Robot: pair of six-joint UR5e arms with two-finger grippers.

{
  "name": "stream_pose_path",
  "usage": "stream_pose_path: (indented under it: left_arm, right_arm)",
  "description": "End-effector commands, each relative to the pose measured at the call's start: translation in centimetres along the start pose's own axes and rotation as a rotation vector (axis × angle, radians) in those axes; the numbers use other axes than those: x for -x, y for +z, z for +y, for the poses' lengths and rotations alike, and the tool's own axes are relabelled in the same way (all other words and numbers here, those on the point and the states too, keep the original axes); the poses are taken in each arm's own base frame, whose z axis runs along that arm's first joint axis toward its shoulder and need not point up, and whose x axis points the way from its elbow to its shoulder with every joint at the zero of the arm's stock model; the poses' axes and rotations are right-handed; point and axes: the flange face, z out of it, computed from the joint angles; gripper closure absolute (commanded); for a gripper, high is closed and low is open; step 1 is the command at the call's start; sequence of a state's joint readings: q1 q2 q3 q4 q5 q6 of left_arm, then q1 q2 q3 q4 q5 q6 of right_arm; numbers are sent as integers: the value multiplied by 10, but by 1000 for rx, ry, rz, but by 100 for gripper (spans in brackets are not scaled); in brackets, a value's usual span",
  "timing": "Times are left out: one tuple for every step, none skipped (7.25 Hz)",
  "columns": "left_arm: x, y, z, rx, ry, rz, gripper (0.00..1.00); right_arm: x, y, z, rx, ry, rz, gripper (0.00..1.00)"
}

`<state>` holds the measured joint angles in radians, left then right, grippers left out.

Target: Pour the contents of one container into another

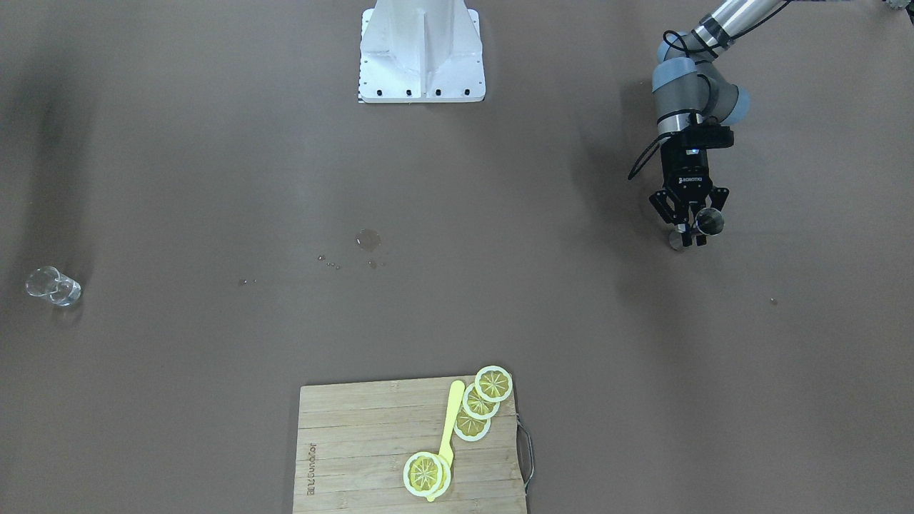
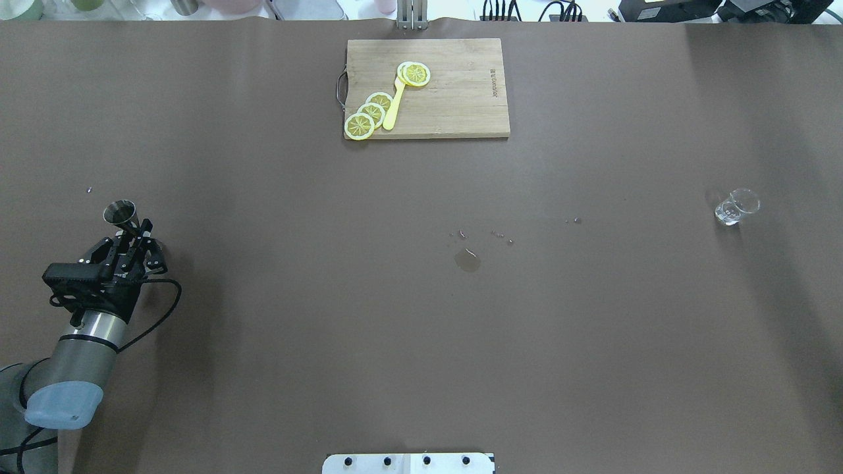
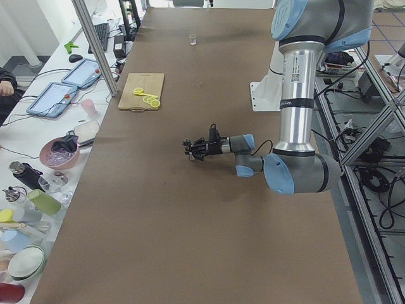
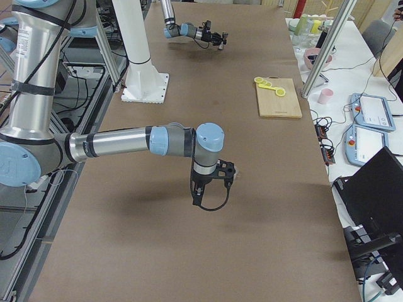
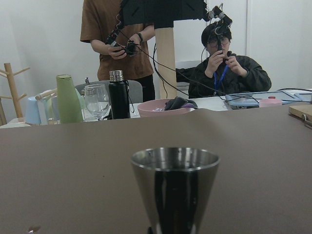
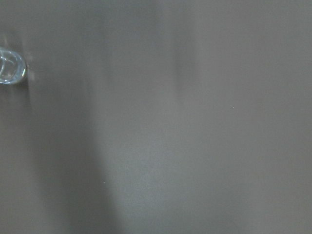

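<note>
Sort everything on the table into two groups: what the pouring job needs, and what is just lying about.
For the pour: metal jigger, in the left gripper; glass beaker at the table's other end.

Lying about: wooden cutting board; lemon slices and yellow utensil on it; small puddle mid-table.

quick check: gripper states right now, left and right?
Left gripper: jaws closed on the metal cup.
Right gripper: empty; whether open or closed cannot be told, since only a side view shows it.
</note>
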<state>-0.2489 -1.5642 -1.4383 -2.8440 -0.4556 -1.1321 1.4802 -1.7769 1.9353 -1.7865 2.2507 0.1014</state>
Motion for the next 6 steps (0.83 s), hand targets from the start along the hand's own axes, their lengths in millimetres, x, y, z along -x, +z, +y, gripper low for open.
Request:
stream_pose_path:
  left_arm:
    - [-1, 0, -1, 0, -2, 1, 70]
    - [-1, 0, -1, 0, -2, 1, 63]
    - [-1, 0, -1, 0, 2, 1, 56]
    - [-2, 0, -1, 1, 5, 2, 46]
    - [-2, -1, -2, 1, 4, 3, 46]
    - [-2, -1, -2, 1, 4, 3, 45]
  right_arm:
    - [-1, 1, 0, 3, -25, -1, 0]
    - [-1, -2, -1, -4, -63, -5, 0]
    - [3, -6, -1, -14, -64, -4, 0]
    - [-1, -2, 0, -5, -65, -2, 0]
    - [-1, -2, 0, -5, -67, 0, 0]
    - [1, -5, -1, -12, -73, 1, 0]
